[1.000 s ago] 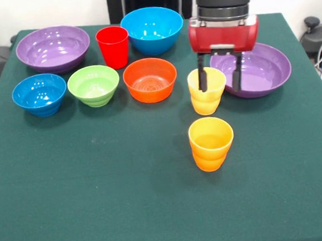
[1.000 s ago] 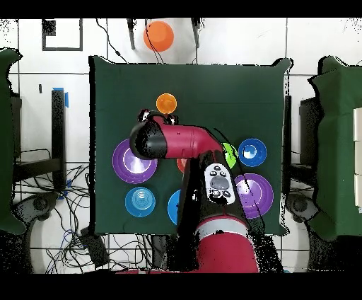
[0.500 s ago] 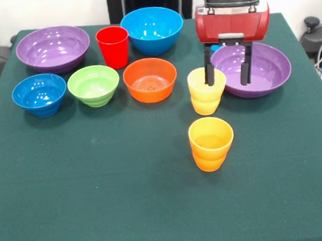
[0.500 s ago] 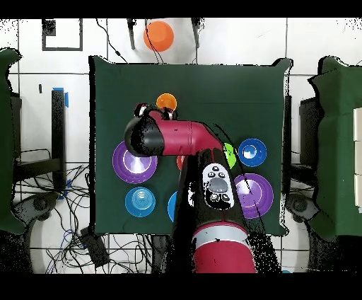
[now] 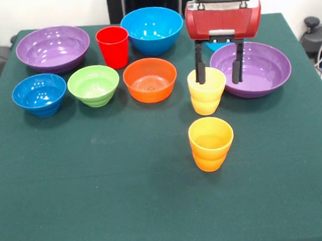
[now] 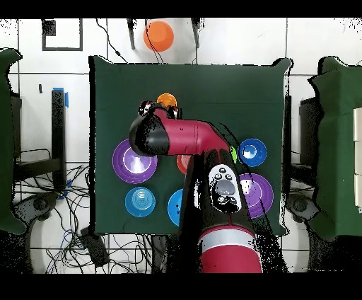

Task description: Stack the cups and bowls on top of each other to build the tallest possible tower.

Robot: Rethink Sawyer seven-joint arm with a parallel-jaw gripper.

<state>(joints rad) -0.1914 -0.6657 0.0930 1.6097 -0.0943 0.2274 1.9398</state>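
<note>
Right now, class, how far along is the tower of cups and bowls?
Nothing is stacked yet: the red cup, orange cup, green bowl and orange bowl each stand separately on the table. In hand: the open end effector hangs at the yellow cup, one finger in front of its rim, without gripping it. Left: the whole tower.

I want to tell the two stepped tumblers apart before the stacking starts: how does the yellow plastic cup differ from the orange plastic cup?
The yellow plastic cup is paler; the orange plastic cup is deeper in colour. The yellow one stands farther back, beside the wide purple bowl; the orange one stands alone, nearer the camera. The open gripper has one finger at the yellow cup's rim; it also hangs near the orange one. Both stand upright, empty, with bulging stepped bases.
</note>
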